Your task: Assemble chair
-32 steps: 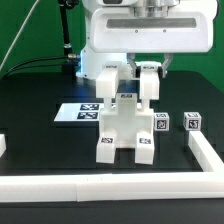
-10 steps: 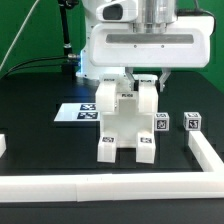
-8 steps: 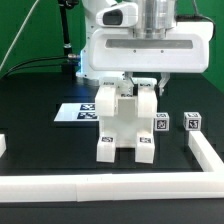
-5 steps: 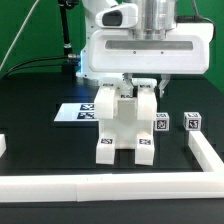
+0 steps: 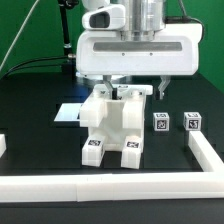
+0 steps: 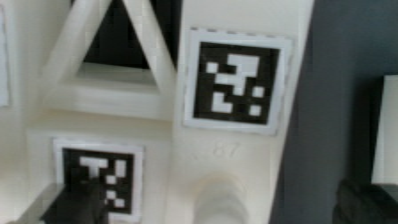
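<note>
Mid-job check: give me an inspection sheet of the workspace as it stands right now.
Surface: black table, edged by white rails.
Job's things: part-built chair mid-table under the arm; a small tagged block and a second block sit apart from it, on the exterior view's right.
Clutter: nothing seen; only the marker board behind the chair.
Grippers: gripper down at the chair's top; grip cannot be confirmed.
Cables: thin black cable at the back, on the exterior view's left.
Surroundings: green backdrop.
</note>
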Action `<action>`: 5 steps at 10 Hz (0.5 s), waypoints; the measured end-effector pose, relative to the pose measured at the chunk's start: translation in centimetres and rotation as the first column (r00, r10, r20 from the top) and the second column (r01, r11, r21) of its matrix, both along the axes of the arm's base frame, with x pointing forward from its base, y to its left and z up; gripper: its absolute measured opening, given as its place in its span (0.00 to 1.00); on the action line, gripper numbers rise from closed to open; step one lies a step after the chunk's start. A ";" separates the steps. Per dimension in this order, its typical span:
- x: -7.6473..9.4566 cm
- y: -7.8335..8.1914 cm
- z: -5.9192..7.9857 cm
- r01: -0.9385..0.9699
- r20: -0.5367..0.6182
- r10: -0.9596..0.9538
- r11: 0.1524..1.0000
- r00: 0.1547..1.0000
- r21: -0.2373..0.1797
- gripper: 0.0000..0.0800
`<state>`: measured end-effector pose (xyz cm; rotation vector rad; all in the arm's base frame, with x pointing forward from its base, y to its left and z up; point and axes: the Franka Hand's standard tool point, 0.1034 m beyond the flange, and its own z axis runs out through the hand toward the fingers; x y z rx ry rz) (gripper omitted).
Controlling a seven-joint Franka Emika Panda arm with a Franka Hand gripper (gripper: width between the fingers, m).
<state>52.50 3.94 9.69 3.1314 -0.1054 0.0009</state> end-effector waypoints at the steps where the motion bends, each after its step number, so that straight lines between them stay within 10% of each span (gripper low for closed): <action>1: 0.0 0.1 0.1 -0.002 0.000 0.002 1.000 1.000 0.001 0.81; 5: 0.0 0.2 0.1 -0.004 0.001 0.004 1.000 1.000 0.001 0.81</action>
